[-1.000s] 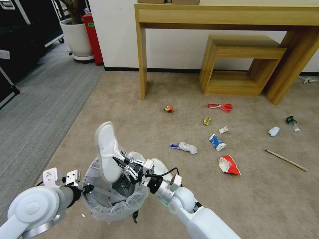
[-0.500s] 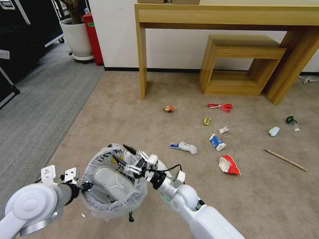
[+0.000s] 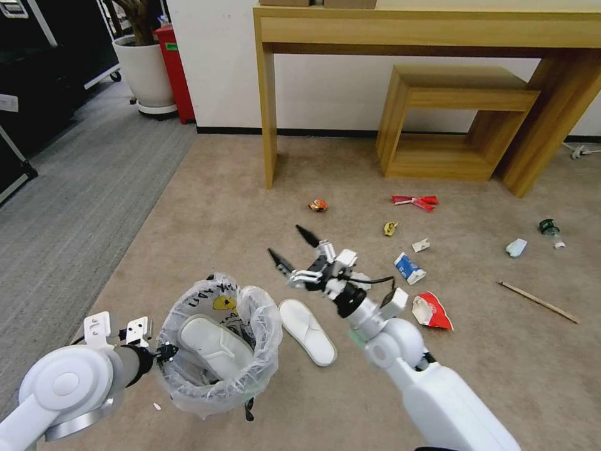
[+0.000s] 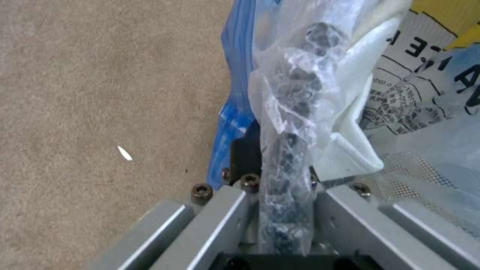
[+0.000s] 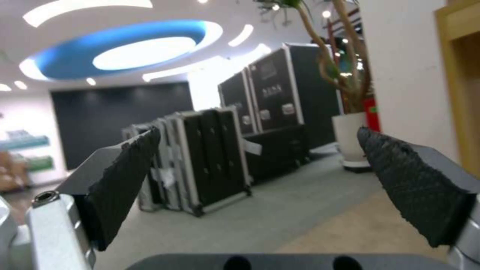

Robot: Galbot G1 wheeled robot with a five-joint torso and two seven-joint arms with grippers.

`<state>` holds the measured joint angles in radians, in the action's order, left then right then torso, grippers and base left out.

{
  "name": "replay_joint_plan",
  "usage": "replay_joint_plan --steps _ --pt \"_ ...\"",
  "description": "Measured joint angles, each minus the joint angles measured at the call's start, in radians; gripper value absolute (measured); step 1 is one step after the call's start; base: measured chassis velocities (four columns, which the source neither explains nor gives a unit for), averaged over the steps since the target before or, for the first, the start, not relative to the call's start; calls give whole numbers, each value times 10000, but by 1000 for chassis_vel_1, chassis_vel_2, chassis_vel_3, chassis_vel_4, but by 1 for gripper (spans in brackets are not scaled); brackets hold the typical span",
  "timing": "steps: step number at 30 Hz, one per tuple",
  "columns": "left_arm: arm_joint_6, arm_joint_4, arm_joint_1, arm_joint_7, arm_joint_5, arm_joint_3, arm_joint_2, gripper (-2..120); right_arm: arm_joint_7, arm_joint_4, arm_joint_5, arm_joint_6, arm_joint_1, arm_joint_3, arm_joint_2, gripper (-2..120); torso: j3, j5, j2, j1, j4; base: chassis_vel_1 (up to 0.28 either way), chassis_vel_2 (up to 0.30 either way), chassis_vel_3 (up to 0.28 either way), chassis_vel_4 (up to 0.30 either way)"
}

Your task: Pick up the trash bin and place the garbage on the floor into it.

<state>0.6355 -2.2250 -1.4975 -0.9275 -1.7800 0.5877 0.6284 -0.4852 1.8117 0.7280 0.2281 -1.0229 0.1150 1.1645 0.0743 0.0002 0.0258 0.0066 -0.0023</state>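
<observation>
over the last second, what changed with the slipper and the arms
The right pincer let go of the slipper, which dropped from upright above the rim to lie inside the trash bin. That pincer then rose away, open and empty. The left pincer stayed clamped on the bin's rim; the second slipper and scattered litter stayed put.

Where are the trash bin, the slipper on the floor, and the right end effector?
trash bin (image 3: 266, 326), head view, bag-covered rim.
slipper on the floor (image 3: 308, 324), head view, middle of its upper.
right end effector (image 3: 289, 247), head view, midway between open fingertips.
</observation>
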Motion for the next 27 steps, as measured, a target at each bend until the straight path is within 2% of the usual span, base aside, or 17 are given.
replay_joint_plan --steps 9,16,20,27 --pt "27 -215 -25 137 -268 526 -453 0 708 -79 -706 -245 -560 1167 -701 100 0 0 0 0 0 0 0 0 0" --pt "27 -308 -2 166 -339 624 -644 0 1163 -213 -1199 -406 -931 1854 -821 100 0 -1 0 0 1 0 0 0 0" --pt "45 -400 -124 208 -331 762 -689 0 2248 -166 -1571 -1169 -1334 2404 -1266 100 -1 -2 1 0 0 0 0 0 0" --pt "45 -463 -58 124 -523 958 -947 0 2985 -569 -1508 -1839 -1564 2649 -1760 100 0 -1 1 0 1 0 0 0 0"
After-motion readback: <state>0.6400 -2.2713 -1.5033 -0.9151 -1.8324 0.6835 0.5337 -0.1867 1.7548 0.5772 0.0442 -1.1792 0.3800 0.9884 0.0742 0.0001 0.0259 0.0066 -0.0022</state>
